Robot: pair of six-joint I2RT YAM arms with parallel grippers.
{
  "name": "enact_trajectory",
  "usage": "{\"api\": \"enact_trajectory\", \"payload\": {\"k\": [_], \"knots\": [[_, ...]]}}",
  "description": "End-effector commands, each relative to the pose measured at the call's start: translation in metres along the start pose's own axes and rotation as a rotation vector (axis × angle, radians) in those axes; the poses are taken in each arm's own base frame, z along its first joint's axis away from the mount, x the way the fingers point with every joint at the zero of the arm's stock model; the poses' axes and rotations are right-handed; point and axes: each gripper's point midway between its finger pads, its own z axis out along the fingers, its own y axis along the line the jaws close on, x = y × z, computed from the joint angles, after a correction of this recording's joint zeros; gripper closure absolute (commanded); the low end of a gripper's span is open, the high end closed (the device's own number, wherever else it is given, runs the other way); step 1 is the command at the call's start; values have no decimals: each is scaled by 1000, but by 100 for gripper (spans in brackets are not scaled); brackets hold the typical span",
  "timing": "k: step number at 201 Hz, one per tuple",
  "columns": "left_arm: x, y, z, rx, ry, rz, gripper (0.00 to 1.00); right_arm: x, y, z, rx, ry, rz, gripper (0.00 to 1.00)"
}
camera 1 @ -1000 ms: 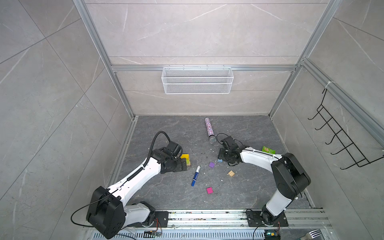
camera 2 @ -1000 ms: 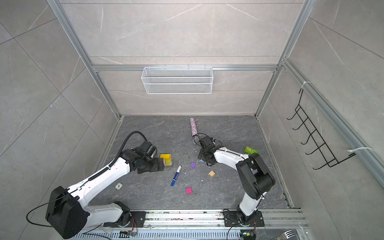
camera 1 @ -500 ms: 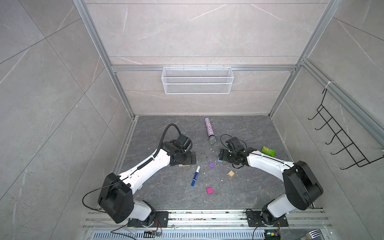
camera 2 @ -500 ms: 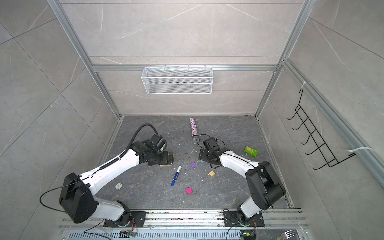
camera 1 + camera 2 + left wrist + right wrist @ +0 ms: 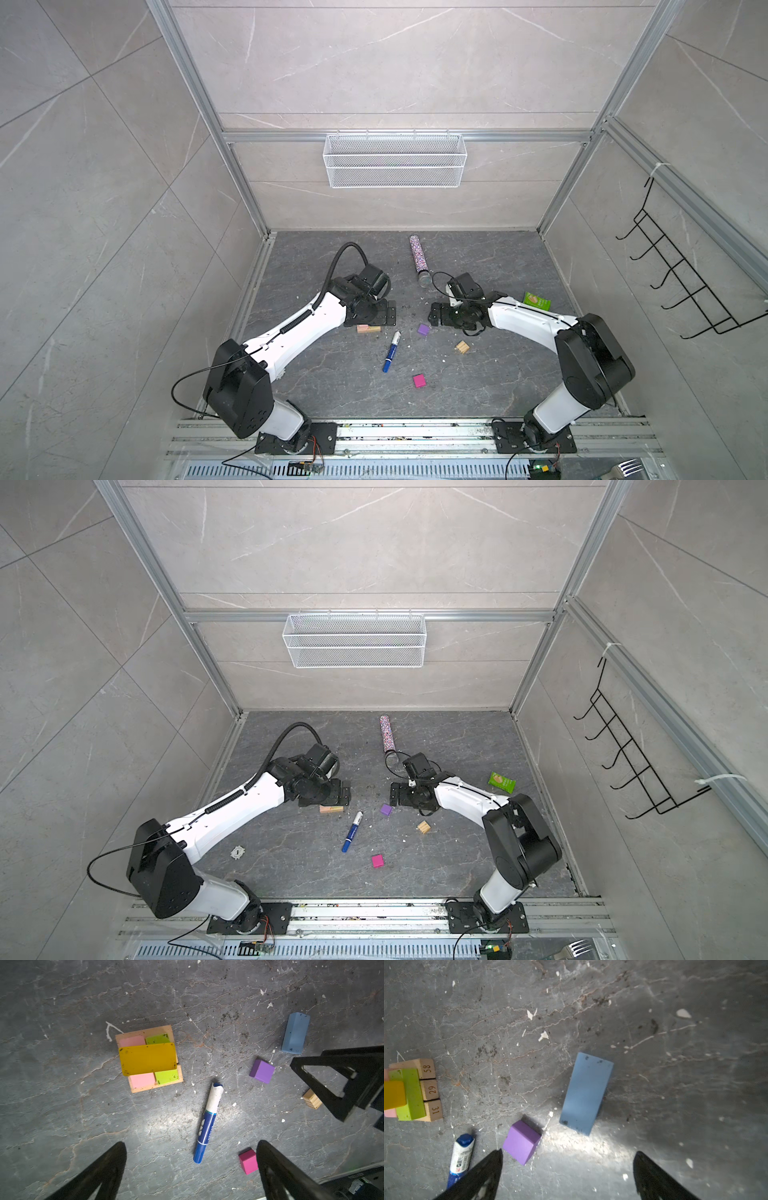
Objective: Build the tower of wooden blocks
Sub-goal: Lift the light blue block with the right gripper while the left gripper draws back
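The tower (image 5: 148, 1059) shows in the left wrist view as tan bars at the base, pink and lime-green blocks across them and a yellow arch on top. In both top views my left gripper (image 5: 388, 318) (image 5: 344, 794) hovers over it, and only a tan and pink edge (image 5: 368, 328) peeks out. That gripper (image 5: 192, 1147) is open and empty. A light-blue block (image 5: 585, 1093) lies flat below my open, empty right gripper (image 5: 569, 1154) (image 5: 436, 319). A purple cube (image 5: 521, 1142) (image 5: 423, 329) sits by one fingertip. A tan cube (image 5: 462, 347) and a magenta cube (image 5: 419, 381) lie apart toward the front.
A blue-and-white marker pen (image 5: 392, 351) lies between the tower and the cubes. A glittery tube (image 5: 419, 259) rests at the back and a green packet (image 5: 537, 300) at the right. A wire basket (image 5: 395, 160) hangs on the back wall. A hook rack (image 5: 685, 282) is on the right wall.
My left gripper has swung right, over the tower, hiding the yellow arch from above. My right gripper's jaws have spread wide and it has turned slightly.
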Motion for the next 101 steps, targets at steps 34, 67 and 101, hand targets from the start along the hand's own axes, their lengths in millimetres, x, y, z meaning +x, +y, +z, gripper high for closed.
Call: {"api": "enact_trajectory", "payload": {"k": [34,67,101], "knots": [[12,54,-34,-74,-29,-44,0,-14,24,19,-110,14,39,1],[21,72,-36,-80,-9,-65,0,-17,35,26,-154,28,55,1],[26,82,-36,-78,11,-74,0,-22,51,28,-177,33,41,1]]}}
